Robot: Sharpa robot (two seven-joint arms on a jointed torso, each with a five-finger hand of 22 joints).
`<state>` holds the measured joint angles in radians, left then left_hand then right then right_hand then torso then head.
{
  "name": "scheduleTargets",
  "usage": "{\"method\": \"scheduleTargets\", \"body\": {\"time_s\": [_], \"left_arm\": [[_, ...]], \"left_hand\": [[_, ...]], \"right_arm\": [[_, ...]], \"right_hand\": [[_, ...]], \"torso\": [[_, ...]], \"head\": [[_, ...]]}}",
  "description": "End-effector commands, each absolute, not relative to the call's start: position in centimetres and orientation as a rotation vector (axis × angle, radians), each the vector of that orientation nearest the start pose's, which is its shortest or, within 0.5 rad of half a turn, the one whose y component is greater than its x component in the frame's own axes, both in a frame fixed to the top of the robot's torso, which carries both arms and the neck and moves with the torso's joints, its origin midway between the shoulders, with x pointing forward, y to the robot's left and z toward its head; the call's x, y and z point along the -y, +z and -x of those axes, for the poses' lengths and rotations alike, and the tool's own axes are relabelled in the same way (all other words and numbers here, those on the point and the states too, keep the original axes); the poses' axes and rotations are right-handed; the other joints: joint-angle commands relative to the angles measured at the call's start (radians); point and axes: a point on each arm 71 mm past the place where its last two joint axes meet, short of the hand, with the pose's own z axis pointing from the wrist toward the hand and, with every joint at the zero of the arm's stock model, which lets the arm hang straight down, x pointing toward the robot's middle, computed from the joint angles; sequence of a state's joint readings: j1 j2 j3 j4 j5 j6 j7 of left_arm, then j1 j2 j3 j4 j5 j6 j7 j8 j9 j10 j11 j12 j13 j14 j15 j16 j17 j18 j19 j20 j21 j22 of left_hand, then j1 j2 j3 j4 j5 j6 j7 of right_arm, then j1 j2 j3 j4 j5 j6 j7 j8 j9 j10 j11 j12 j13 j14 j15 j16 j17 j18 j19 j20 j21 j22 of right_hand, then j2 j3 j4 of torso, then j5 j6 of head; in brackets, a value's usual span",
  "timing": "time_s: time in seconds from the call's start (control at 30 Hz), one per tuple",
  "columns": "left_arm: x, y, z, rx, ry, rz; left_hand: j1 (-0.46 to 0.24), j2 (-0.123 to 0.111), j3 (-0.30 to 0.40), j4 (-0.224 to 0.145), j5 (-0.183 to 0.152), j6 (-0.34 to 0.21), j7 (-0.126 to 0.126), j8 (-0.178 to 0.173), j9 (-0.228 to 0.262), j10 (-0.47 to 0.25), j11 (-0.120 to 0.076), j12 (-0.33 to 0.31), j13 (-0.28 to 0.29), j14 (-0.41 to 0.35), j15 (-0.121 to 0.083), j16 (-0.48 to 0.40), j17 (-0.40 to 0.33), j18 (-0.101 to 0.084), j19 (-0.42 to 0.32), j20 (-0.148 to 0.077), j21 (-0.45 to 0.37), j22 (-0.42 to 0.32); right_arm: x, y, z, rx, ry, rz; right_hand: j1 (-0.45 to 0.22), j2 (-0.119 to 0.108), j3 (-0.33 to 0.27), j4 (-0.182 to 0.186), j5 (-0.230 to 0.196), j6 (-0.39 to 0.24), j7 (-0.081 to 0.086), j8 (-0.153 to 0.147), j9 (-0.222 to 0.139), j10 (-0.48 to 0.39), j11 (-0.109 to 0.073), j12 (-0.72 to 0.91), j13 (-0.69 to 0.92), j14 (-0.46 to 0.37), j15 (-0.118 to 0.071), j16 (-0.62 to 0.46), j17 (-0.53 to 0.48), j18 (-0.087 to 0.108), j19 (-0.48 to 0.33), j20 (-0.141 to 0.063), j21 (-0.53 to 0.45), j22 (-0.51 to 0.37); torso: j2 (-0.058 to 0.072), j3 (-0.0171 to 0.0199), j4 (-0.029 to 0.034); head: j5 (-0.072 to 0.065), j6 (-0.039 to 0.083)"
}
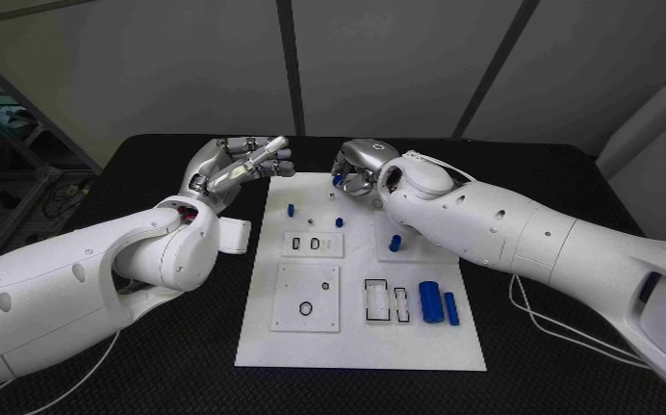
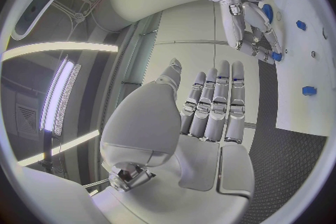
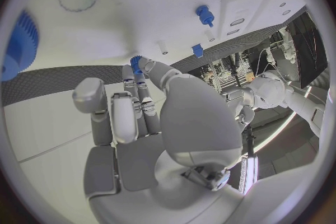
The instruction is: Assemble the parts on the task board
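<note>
The right hand (image 1: 357, 167) pinches a small blue part (image 3: 135, 61) at the far edge of the white task board (image 1: 361, 338). The left hand (image 1: 244, 167) hovers just left of the board, fingers straight and holding nothing. Two blue cylinders (image 1: 439, 303) lie near the board's right side

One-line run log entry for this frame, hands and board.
left hand: raised beside board, fingers straight, holding nothing | right hand: at far edge of task board, pinching small blue part | two blue cylinders lying on board
</note>
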<state>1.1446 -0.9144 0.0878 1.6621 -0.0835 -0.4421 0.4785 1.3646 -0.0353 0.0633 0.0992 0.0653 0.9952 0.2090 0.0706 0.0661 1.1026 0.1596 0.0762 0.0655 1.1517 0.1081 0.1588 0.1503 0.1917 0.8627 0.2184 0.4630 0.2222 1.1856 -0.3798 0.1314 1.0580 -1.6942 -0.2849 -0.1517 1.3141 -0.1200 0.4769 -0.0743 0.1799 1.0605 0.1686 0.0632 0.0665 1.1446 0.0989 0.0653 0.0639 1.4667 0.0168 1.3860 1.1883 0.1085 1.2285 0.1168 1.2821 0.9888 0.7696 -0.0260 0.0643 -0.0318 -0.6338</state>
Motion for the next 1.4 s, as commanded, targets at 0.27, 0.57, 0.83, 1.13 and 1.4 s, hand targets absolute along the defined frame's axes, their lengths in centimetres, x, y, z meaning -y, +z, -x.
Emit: {"method": "scheduleTargets", "body": {"time_s": [0.27,0.57,0.83,1.13,1.4], "left_arm": [[-21.3,-13.6,-47.1,-1.227,-1.589,0.992],[-21.5,-13.6,-47.1,-1.226,-1.588,0.991],[-21.8,-13.6,-47.2,-1.231,-1.598,0.987],[-22.1,-13.8,-47.4,-1.231,-1.597,0.987],[-21.9,-13.8,-47.5,-1.233,-1.6,0.987]], "left_hand": [[-0.011,0.003,0.0,-0.004,-0.005,0.001,0.005,-0.005,-0.001,-0.009,-0.001,-0.004,-0.001,-0.004,0.001,-0.003,0.002,-0.012,-0.008,0.001,0.006,0.001],[-0.012,0.003,0.0,-0.004,-0.005,0.0,0.006,-0.005,-0.001,-0.01,0.0,-0.006,-0.001,-0.004,0.002,-0.004,0.002,-0.012,-0.009,0.001,0.006,0.001],[-0.012,0.003,0.0,-0.005,-0.005,0.0,0.006,-0.005,-0.001,-0.011,0.0,-0.006,-0.001,-0.004,0.002,-0.005,0.002,-0.012,-0.009,0.001,0.006,0.001],[-0.012,0.003,-0.001,-0.006,-0.005,0.001,0.005,-0.004,0.0,-0.008,-0.001,-0.005,0.0,-0.004,0.002,-0.006,0.003,-0.011,-0.01,0.002,0.006,0.001],[-0.012,0.003,-0.001,-0.006,-0.005,0.001,0.005,-0.004,0.0,-0.008,-0.001,-0.005,0.0,-0.004,0.002,-0.006,0.003,-0.011,-0.01,0.002,0.006,0.001]], "right_arm": [[8.9,-15.6,-56.4,-1.499,0.551,0.222],[10.7,-14.5,-55.2,-1.428,0.575,0.204],[15.2,-12.9,-54.0,-1.466,0.603,0.112],[21.0,-13.1,-53.3,-1.642,0.541,0.014],[22.8,-13.7,-53.9,-1.7,0.476,-0.03]], "right_hand": [[-0.003,-0.026,-0.018,0.006,-0.023,-0.12,0.016,-0.002,-0.002,-0.091,0.025,-0.001,0.0,0.024,0.021,-0.024,-0.043,0.019,-0.038,0.019,-0.033,-0.055],[-0.002,-0.023,-0.026,0.009,-0.024,-0.097,0.01,0.007,0.004,-0.081,0.02,0.011,0.003,0.023,0.017,-0.028,-0.05,0.019,-0.038,0.019,-0.034,-0.058],[-0.026,-0.033,-0.039,0.036,-0.024,-0.052,0.01,0.017,0.007,0.012,0.007,0.053,0.013,0.027,0.008,-0.021,-0.041,0.018,-0.03,0.01,-0.03,-0.051],[-0.049,-0.083,-0.199,0.101,0.033,-0.091,-0.009,0.003,0.001,0.151,-0.024,0.124,0.068,0.029,-0.021,-0.016,-0.032,0.016,-0.02,-0.011,-0.034,-0.05],[0.058,-0.057,-0.391,0.183,0.054,-0.105,-0.03,0.021,0.007,0.184,-0.052,0.51,0.424,0.059,-0.044,0.066,0.121,-0.006,0.051,-0.036,0.022,0.053]], "torso": [[0.001,0.0013,-0.001],[-0.001,0.0018,-0.0059],[-0.005,0.0031,-0.0127],[-0.006,0.0086,-0.0246],[-0.007,0.0103,-0.0258]], "head": [[-0.001,0.001],[0.0,-0.001],[0.0,0.009],[-0.006,0.017],[-0.008,0.017]]}}
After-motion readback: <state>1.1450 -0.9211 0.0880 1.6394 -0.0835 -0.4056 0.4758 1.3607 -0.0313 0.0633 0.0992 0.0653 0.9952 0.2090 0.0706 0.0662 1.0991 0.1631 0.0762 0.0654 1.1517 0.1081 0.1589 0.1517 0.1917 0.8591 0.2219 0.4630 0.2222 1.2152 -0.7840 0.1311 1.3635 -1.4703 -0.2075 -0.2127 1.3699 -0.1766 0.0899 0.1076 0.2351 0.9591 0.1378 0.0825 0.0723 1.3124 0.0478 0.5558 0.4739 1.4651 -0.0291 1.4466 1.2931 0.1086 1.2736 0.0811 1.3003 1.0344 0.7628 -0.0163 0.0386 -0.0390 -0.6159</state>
